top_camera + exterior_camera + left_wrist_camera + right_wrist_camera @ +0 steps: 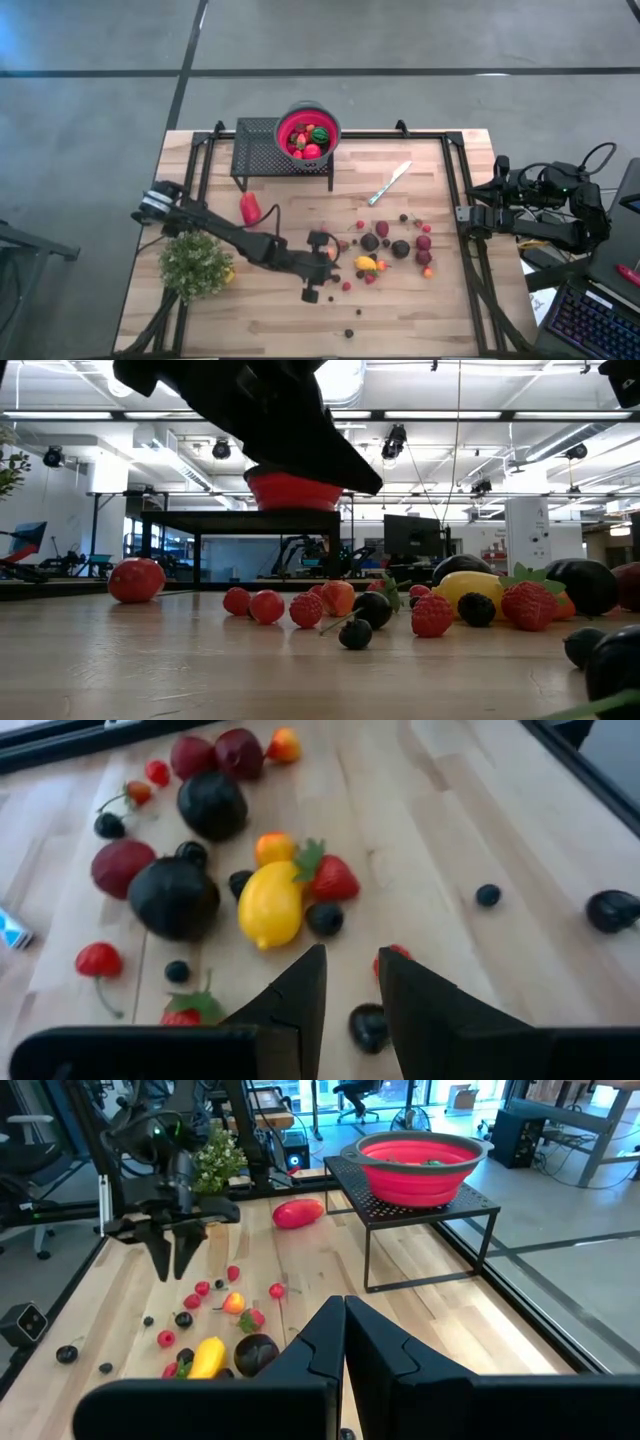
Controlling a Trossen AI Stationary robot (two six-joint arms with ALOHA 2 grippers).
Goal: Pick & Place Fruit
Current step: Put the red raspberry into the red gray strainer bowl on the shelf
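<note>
Small toy fruits (385,245) in red, yellow, orange and dark maroon lie scattered on the wooden table right of centre; in the left wrist view a yellow lemon (270,905) lies among them. My left gripper (350,982) hovers over the near-left fringe of the scatter, open by a narrow gap, with nothing between its fingers. A dark berry (368,1025) on the table shows through the gap. A larger red piece (250,208) lies apart to the left. My right gripper (345,1320) waits shut at the table's right edge.
A red bowl (308,132) holding some fruit sits on a black perforated stand (262,150) at the far edge. A silver knife (390,183) lies right of it. A bushy green plant (195,262) stands near the left edge. Bare wood lies along the near edge.
</note>
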